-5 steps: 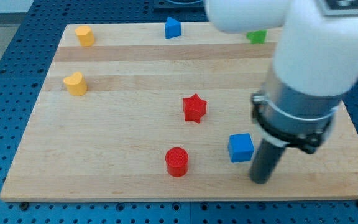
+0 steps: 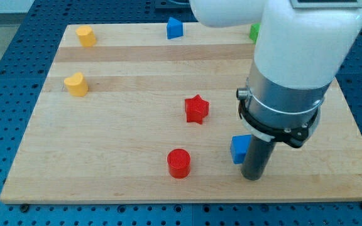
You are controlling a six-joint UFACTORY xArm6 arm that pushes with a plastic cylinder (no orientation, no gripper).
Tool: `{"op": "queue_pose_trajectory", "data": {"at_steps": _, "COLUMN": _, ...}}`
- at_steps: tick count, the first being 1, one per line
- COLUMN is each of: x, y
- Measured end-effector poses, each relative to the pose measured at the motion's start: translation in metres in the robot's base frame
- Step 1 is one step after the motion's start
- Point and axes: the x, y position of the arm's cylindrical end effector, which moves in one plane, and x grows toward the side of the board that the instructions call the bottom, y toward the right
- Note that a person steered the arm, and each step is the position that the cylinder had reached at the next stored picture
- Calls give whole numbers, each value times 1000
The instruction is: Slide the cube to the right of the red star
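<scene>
My tip [image 2: 252, 177] rests on the tabletop [image 2: 124, 125] near its bottom edge, right of centre in the view. There is no gripper on this arm, only the straight dark rod, so nothing opens, closes or holds; the rod can only press against things. The blue cube [image 2: 238, 149] sits just to the left of the tip and slightly toward the view's top from it, its right side hidden behind the rod, so the two look to be touching, though the exact contact cannot be made out. The red star [image 2: 196, 108] lies up and to the left of the tip, apart from the cube, which is below and to the right of the star. The red cylinder [image 2: 179, 163] stands to the left of the tip, near the bottom edge, well clear of the cube. Far to the upper left of the tip are two yellow blocks, one [image 2: 76, 84] near the tabletop's left edge and one [image 2: 86, 36] at its top-left corner; their shapes are hard to tell. A second blue block [image 2: 175, 27] sits at the top edge, up and left of the tip. A green block [image 2: 254, 31] peeks out at the top edge, almost straight above the tip, mostly hidden behind the white arm [image 2: 300, 50].
</scene>
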Motion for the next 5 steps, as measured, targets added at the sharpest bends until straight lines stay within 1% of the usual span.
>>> {"op": "queue_pose_trajectory", "data": {"at_steps": 3, "x": -2, "y": -1}}
{"op": "queue_pose_trajectory", "data": {"at_steps": 5, "x": -20, "y": -4}}
